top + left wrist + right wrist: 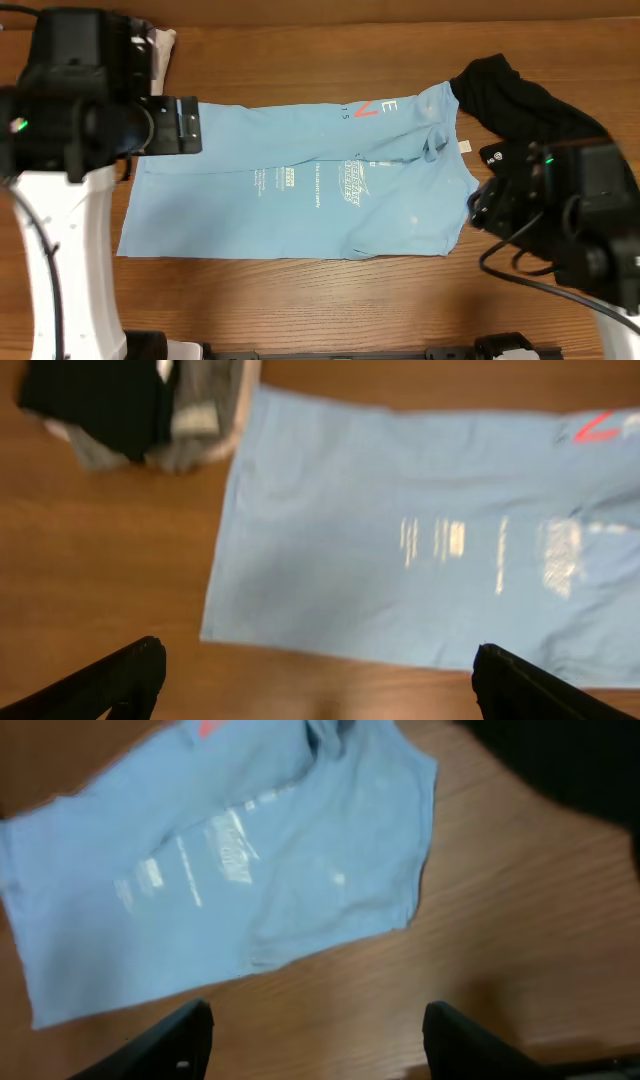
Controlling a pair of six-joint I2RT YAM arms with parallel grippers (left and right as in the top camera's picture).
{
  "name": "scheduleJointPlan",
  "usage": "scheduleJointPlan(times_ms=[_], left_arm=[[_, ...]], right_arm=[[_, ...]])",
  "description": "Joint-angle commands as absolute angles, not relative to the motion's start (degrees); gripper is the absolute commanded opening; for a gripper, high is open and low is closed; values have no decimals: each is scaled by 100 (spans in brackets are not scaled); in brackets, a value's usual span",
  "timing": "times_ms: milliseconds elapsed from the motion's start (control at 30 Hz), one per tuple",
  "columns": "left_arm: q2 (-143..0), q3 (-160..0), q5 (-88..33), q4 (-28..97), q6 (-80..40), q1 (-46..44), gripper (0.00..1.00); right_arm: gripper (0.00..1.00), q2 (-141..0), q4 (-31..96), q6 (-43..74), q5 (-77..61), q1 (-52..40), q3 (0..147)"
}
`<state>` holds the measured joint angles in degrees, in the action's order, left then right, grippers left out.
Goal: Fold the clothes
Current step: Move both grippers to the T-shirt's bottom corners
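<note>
A light blue T-shirt (300, 180) with white print lies spread flat on the wooden table, its collar end to the right. It also shows in the left wrist view (420, 530) and the right wrist view (230, 870). My left gripper (320, 690) is open and empty, above bare wood just off the shirt's hem edge; in the overhead view it (180, 125) hovers at the shirt's left end. My right gripper (320, 1045) is open and empty over bare wood beside the shirt's lower right corner; in the overhead view it (490, 205) sits right of the shirt.
A black garment (520, 100) lies crumpled at the back right, touching the shirt's collar end, and shows in the right wrist view (570, 760). A pile of dark and grey clothes (130, 410) sits at the back left (160, 45), partly hidden by my left arm.
</note>
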<state>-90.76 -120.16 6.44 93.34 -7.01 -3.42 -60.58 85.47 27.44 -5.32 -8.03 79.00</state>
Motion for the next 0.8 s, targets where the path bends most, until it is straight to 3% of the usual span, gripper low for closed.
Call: scheduleJointPlan(times_ms=[0,267,767], left_arm=[[-9107,-11089,764,8927,-950,-375,100],[-9094,-9054,760,8025,-1299,-139,100],[-8838,-6418,303,6302,-1400,1424,100]], right_arm=[[71,-5909,7957,2858,-1236,-854,6757],[70,-6023,7006,2902,-1509,-921,5387],[70,-6051,6235,3330,-1476,-932,4335]])
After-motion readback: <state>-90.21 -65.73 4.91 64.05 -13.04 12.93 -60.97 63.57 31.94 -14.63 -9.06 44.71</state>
